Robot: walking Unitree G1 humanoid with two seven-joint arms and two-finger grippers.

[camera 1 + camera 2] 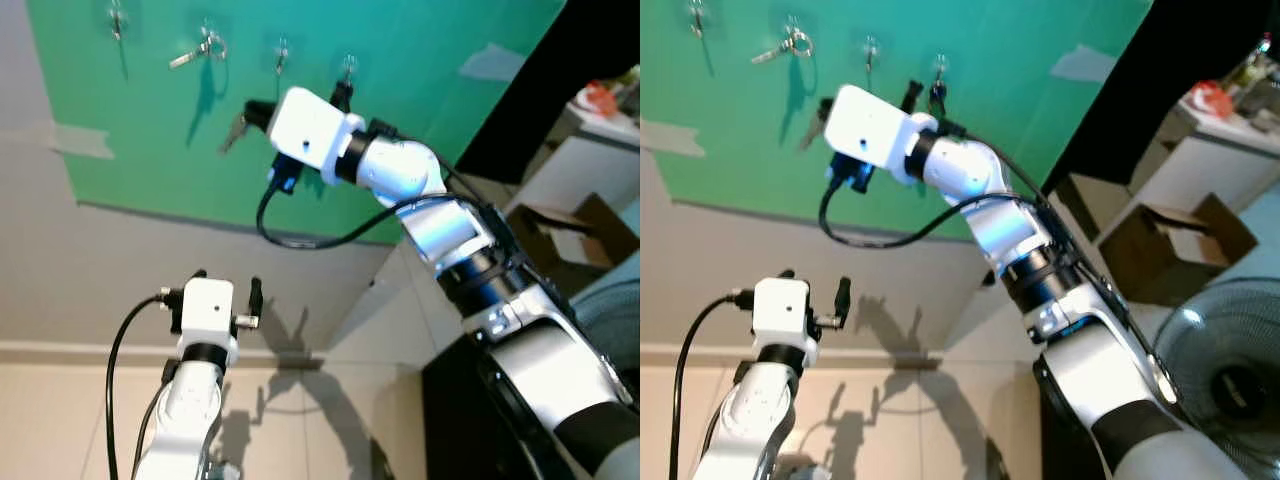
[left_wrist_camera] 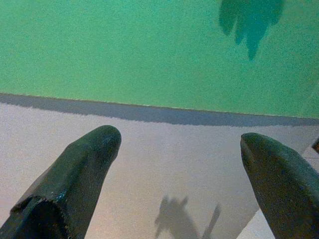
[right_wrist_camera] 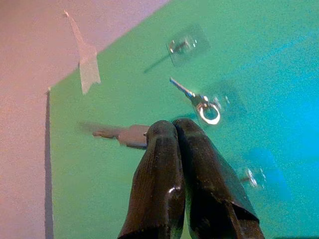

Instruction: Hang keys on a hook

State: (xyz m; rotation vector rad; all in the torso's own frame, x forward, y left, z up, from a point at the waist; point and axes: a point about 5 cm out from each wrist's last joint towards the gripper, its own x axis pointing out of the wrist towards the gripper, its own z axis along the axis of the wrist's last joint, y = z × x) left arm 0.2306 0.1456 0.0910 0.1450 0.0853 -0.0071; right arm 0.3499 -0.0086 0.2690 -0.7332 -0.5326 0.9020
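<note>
Key [image 3: 130,135] pinched by its head between closed right gripper [image 3: 175,130] fingertips, blade sticking out sideways, held up against the green board [image 1: 420,130]. Row of clear hooks above: bare end hook [image 3: 183,46], next hook [image 3: 215,102] already carrying a hung key [image 3: 197,99], another bare hook [image 3: 253,177] near the fingers. Carrying step apparently done, alignment in hand; next, key's ring or hole to be brought over a bare hook, though no ring can be made out. Hung key and bare hook close beside the fingers; board's lower edge and grey wall well below. Left gripper [image 2: 174,164] spread wide, grasping nothing, low before the wall [image 2: 164,154].
</note>
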